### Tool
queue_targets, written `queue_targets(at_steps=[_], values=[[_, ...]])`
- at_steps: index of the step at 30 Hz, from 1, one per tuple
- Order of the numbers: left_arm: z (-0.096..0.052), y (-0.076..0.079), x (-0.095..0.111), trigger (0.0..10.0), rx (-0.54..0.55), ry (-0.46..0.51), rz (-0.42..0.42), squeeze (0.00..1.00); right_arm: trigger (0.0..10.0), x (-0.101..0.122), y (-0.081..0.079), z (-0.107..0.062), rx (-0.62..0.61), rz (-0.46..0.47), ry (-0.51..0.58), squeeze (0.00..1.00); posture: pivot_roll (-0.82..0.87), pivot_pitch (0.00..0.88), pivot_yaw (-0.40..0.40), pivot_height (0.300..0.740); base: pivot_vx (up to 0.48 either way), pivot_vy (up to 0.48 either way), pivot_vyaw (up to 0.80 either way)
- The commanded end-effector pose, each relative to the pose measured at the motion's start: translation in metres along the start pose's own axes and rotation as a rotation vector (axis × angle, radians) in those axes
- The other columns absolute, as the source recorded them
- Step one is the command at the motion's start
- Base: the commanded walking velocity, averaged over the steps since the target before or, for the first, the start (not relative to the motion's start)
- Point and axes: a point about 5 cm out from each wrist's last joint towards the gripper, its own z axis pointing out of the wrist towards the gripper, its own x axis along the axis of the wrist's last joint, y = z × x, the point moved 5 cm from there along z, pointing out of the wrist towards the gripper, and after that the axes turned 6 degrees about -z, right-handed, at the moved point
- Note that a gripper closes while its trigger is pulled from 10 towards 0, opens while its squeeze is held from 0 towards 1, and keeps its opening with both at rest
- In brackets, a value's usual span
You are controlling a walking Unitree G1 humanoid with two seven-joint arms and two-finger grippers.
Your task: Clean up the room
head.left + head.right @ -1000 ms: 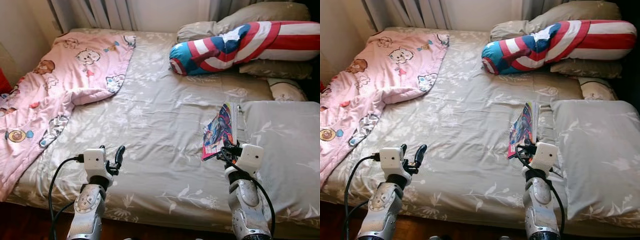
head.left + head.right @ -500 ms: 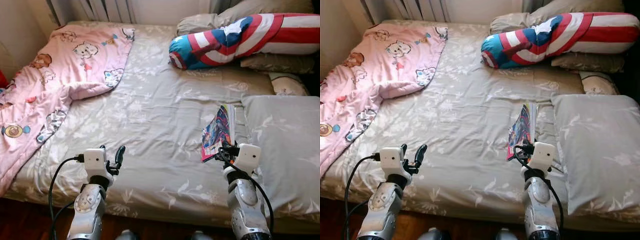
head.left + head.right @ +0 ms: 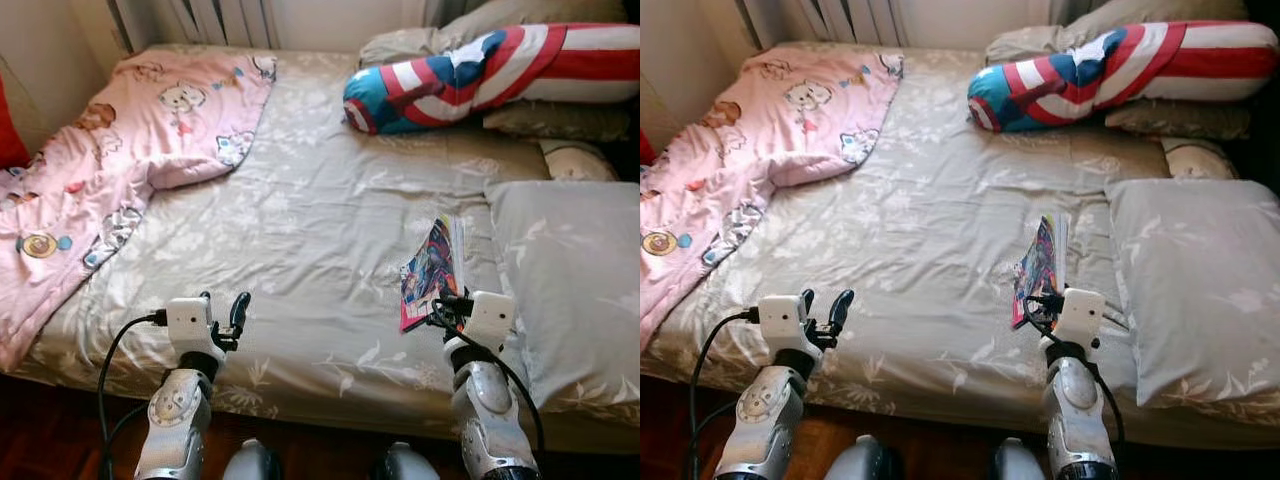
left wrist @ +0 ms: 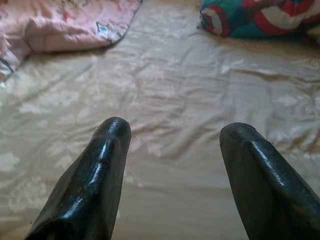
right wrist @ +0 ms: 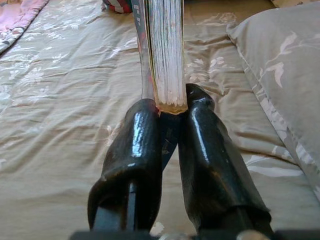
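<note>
**Book clamped in right gripper over bed edge**

The right gripper (image 5: 170, 107) is clamped on a colourful book (image 3: 432, 268), its two black fingers (image 5: 137, 145) pressed against the book's lower corner, page edges facing the wrist camera. In the head view, the book sits right of centre in the frame, standing on edge and tilted, above the beige floral sheet of the bed (image 3: 310, 240). A grey pillow (image 3: 570, 270) lies just beside it at the right of the frame.

The left gripper (image 4: 172, 145) hangs at lower left of the head view, over the near edge of the bed, fingers apart with nothing between them.

A pink cartoon-print blanket (image 3: 110, 160) is rumpled across the upper left of the frame and drapes off the bed's left side. A red, white and blue striped bolster (image 3: 470, 75) lies at upper right, resting against beige pillows (image 3: 420, 40). Dark wooden floor (image 3: 60, 430) shows along the bottom edge.
</note>
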Motion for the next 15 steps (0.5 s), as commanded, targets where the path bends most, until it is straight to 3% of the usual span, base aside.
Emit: queue_targets(at_steps=[1,15], values=[[-0.0029,-0.0027,-0.0012,10.0,0.002,-0.008,0.008,0.0,10.0,0.0117,-0.0032,0.0023,0.011,0.005,0.049,0.0,-0.02,0.183,0.012,0.651,0.0,0.0,0.0],[-0.0038,-0.0021,-0.0025,10.0,-0.002,-0.017,-0.001,0.0,10.0,0.0104,-0.0055,0.0026,0.023,0.012,0.047,0.0,-0.02,0.184,0.011,0.651,0.0,0.0,0.0]])
